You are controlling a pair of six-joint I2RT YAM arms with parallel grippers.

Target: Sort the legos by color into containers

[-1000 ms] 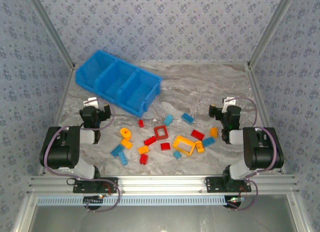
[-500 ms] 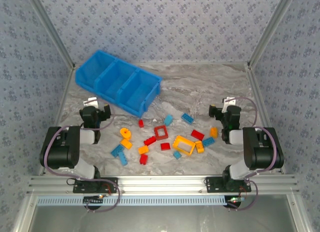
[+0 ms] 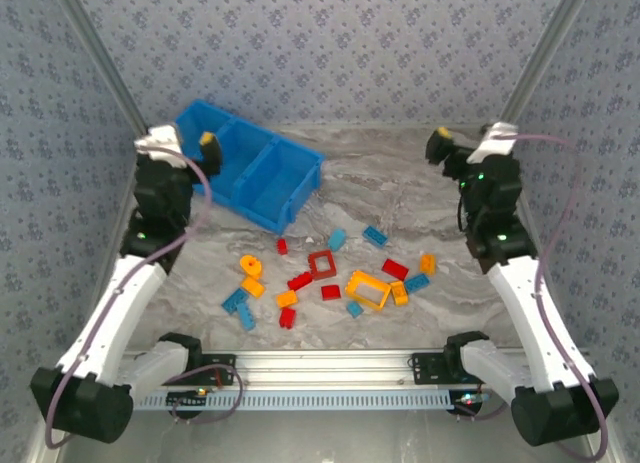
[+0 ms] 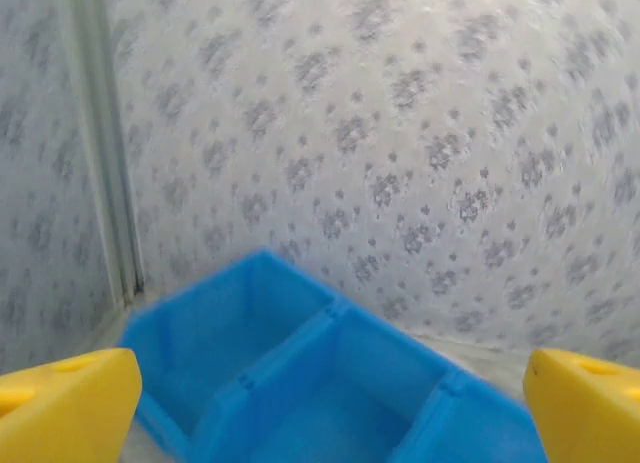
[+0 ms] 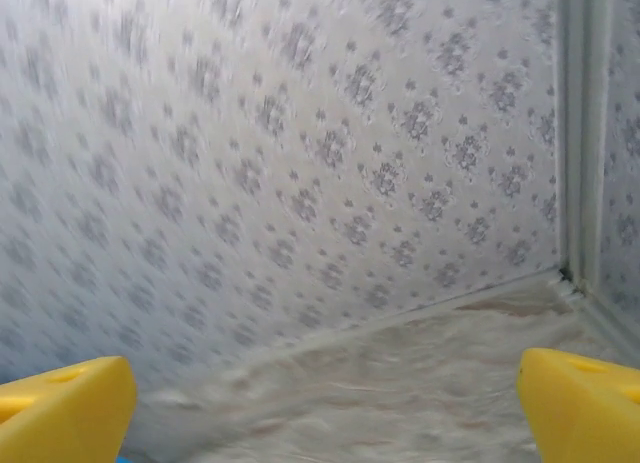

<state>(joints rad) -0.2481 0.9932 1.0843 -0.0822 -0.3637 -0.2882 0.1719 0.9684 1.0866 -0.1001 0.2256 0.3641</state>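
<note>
Left hand (image 3: 185,143), right hand (image 3: 467,139) risen; legos (image 3: 394,269) unmoved.

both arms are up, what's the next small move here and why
Probably lower the right tool toward the orange brick nearest its side. That tool is open, holds nothing and faces the back wall, while the legos lie loose on the table and the blue bin looks empty.

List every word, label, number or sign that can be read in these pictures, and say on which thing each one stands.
No readable text in any view.
Blue bin, legos, left fingers, right fingers: plain, no print visible.
Wallpaper: only a repeating floral pattern, no letters.
Metal rail: any marking is too small to read.
</note>
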